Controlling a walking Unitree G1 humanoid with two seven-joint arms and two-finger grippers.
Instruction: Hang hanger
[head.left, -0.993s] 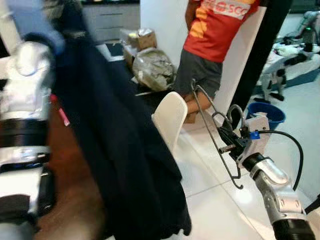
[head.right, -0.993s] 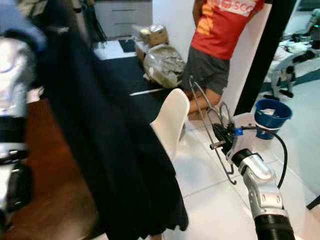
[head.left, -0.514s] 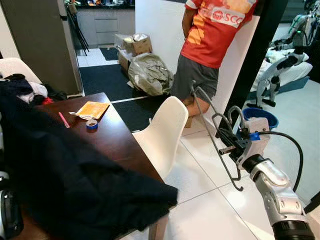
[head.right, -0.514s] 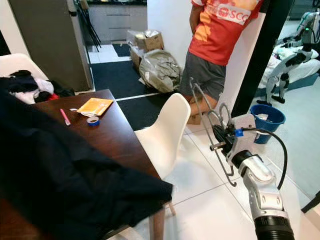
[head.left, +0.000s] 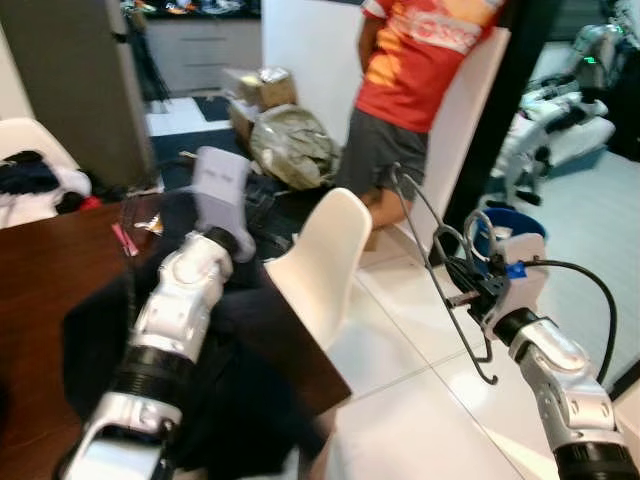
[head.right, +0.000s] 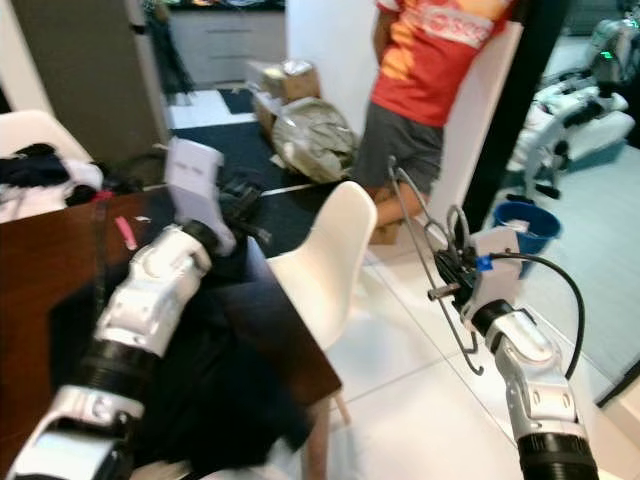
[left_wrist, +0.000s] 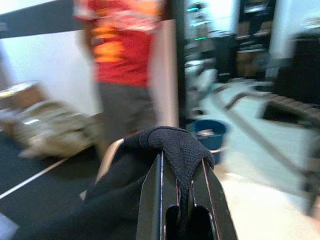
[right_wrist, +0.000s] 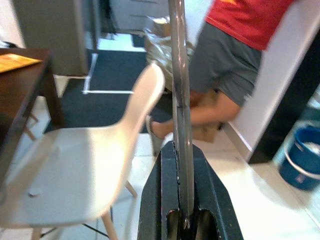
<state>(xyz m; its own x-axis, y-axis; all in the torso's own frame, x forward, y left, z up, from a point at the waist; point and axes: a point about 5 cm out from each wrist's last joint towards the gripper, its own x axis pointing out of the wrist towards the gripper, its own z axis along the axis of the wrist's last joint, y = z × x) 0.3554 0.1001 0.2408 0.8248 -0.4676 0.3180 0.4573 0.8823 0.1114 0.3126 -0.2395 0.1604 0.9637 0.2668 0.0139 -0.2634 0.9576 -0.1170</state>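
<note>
- Dark wooden table (head.left: 30, 300): occupies the robot's left foreground, one corner reaching toward the white chair (head.left: 325, 255).
- Dark garment (head.right: 215, 390): draped over the near part of the table, hanging past its edge.
- Pink pen-like item (head.left: 124, 240): lies on the tabletop; blurred, so its identity is uncertain.
- White tiled floor (head.left: 400, 400): carries the chair and a blue bucket (head.right: 525, 222).

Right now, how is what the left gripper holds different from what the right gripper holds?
The left gripper pinches soft, dark cloth that droops over the brown table. The right gripper clamps a thin, stiff wire hanger, held in the air beside the white chair. The cloth is floppy and wide; the hanger is bare and skinny. Both are gripped tight.
</note>
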